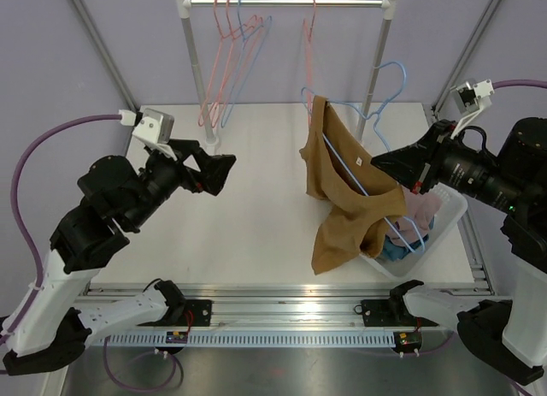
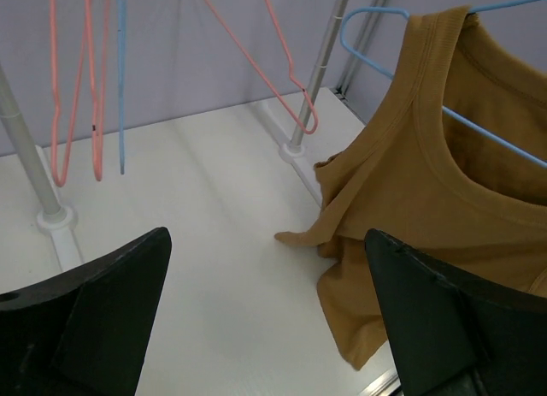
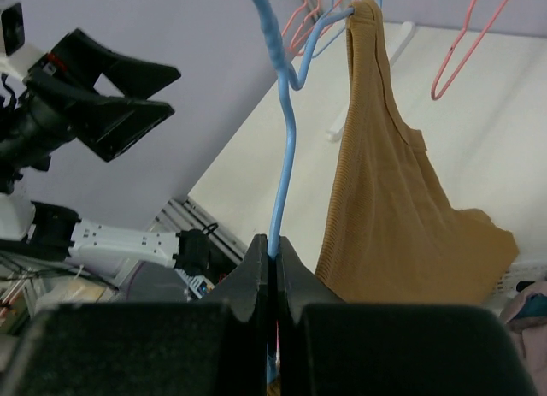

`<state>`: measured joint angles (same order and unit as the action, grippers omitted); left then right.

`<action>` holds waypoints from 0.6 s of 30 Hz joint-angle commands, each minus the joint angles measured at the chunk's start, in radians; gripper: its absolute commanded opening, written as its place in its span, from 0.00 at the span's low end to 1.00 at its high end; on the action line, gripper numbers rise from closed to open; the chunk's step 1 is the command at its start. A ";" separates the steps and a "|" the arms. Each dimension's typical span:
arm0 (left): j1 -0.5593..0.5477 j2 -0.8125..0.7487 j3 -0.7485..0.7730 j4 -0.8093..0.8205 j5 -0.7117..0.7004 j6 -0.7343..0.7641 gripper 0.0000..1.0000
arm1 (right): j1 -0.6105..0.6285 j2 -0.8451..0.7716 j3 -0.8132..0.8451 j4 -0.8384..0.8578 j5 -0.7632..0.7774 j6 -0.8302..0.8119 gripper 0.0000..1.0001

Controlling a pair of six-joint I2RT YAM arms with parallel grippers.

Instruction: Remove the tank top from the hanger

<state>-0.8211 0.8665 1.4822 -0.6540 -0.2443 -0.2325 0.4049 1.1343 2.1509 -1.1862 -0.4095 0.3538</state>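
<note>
The tank top (image 1: 342, 199), brown and ribbed, was seen right of the middle of the white table (image 1: 256, 233), still threaded on a blue hanger (image 3: 286, 131). The hanger was held tilted off the rack, its hook pointing to the far right, and its wire was pinched between the closed fingers of the right gripper (image 3: 272, 251), which reached in from the right side. One shoulder strap was caught at the high, far end of the hanger, while the rest of the garment sagged down towards the near side; in the top view its lower part overlapped the left edge of a clear plastic bin (image 1: 453, 209). Pink and blue cloth (image 1: 420, 212) was seen lying inside that bin. The left gripper (image 1: 226, 174) was held in the air over the left half of the table, well apart from the tank top, its fingers spread wide with nothing between them and pointed towards the garment. At the far edge a clothes rack (image 1: 291, 1) was stood on two white posts. A cluster of pink and blue hangers (image 1: 231, 62) was hung bare at the left of its rail, and a single pink hanger (image 1: 309, 37) was hung further right.
</note>
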 commanded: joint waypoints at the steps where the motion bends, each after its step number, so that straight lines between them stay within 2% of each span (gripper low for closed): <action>1: -0.032 0.022 0.023 0.124 0.080 0.033 0.99 | -0.005 -0.008 -0.031 -0.001 -0.091 -0.025 0.00; 4: -0.096 0.038 -0.014 0.212 0.080 0.058 0.99 | -0.005 -0.030 -0.100 0.057 -0.181 -0.024 0.00; 6: -0.139 0.066 -0.034 0.250 0.031 0.091 0.99 | -0.005 -0.044 -0.164 0.117 -0.253 0.020 0.00; 9: -0.228 0.112 -0.049 0.315 -0.045 0.128 0.99 | -0.003 -0.070 -0.255 0.262 -0.359 0.078 0.00; 11: -0.249 0.137 -0.051 0.341 -0.094 0.140 0.99 | -0.005 -0.090 -0.317 0.364 -0.429 0.100 0.00; 16: -0.273 0.203 -0.051 0.344 -0.213 0.162 0.98 | -0.003 -0.093 -0.362 0.427 -0.449 0.126 0.00; 18: -0.273 0.226 -0.054 0.349 -0.251 0.174 0.93 | -0.003 -0.091 -0.370 0.434 -0.468 0.129 0.00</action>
<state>-1.0885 1.0782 1.4292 -0.3851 -0.3824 -0.0956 0.4049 1.0687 1.7771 -0.8986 -0.7925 0.4519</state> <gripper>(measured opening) 0.942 0.033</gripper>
